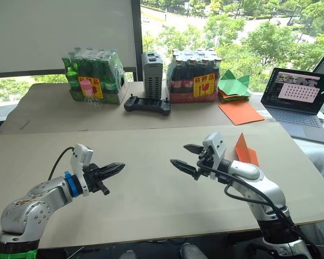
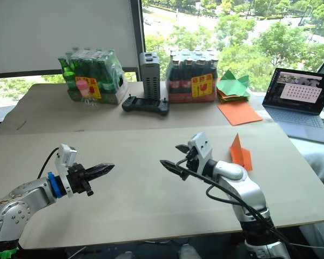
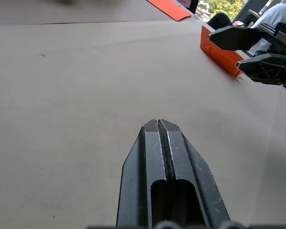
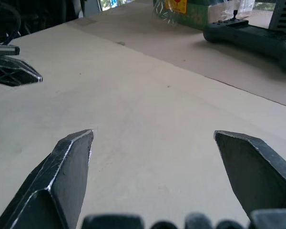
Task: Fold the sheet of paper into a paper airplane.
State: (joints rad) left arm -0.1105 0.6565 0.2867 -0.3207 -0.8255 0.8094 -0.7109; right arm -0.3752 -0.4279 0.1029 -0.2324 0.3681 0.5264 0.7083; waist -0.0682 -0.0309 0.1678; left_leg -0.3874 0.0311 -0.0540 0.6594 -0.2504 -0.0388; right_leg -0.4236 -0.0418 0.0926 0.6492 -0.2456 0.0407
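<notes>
Right now I see the paper airplane [image 1: 246, 150] sitting on the table [image 1: 151, 189], a small orange wedge with its fin standing up, just behind my right forearm and touching neither gripper. My right gripper [image 1: 186, 157] is spread wide and empty, both black fingers held above the bare tabletop; from its wrist camera the two tips stand far apart with nothing between them. My left gripper [image 1: 117, 168] has its fingers pressed together, holding nothing, pointed across the table toward the right one with a clear gap between them.

Under them the surface is plain beige board, two panels butted together. Along the far panel I see a shrink-wrapped pack of green bottles [image 1: 93, 75], a grey box [image 1: 153, 74] standing upright, a black controller [image 1: 147, 104] in front of it, a pack of dark bottles [image 1: 194, 75], green paper pieces [image 1: 235, 86] and a flat smooth orange sheet [image 1: 241, 112]. An open laptop [image 1: 298, 101] sits at the far right. Trees show through the window behind.

Both arms reach in low from the near edge, elbows bent, grippers angled inward.
</notes>
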